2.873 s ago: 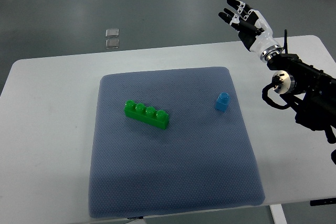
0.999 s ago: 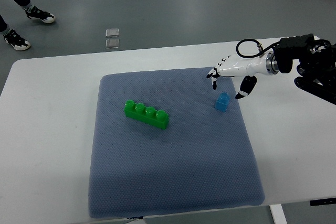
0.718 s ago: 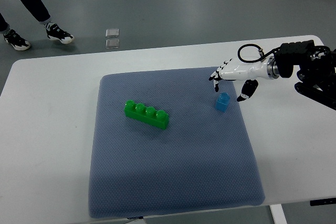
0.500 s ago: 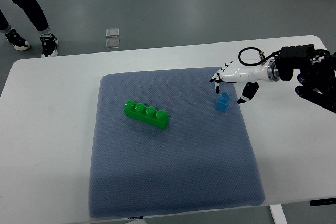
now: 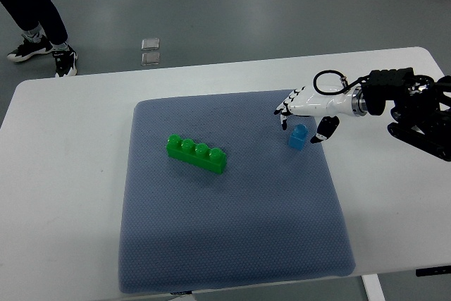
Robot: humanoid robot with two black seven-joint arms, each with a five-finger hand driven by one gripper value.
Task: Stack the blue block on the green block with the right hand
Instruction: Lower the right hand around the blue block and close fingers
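While the green block (image 5: 197, 154) lies untouched near the middle of the blue-grey mat (image 5: 232, 244), all the action is over by the mat's right edge, where the right hand (image 5: 304, 112) hangs just above the blue block (image 5: 298, 137). The fingers (image 5: 285, 109) are spread wide on the block's far-left side and the thumb (image 5: 322, 129) drops down on its right, so the little block sits just below the open span, gripped by nothing yet. It stands upright on the mat, well apart from the green block.

That green block is the long one, four studs in a row, its long axis running diagonally from upper left to lower right; it lies to the left of the hand and a touch nearer the table's front edge. So once the blue block is pinched, the carry looks like a leftward sweep across the mat. Only the right arm reaches in, from the table's right edge; no left arm shows. No containers on the white table (image 5: 63, 195) at all. A person's legs (image 5: 32, 12) stand on the floor beyond the far left corner.
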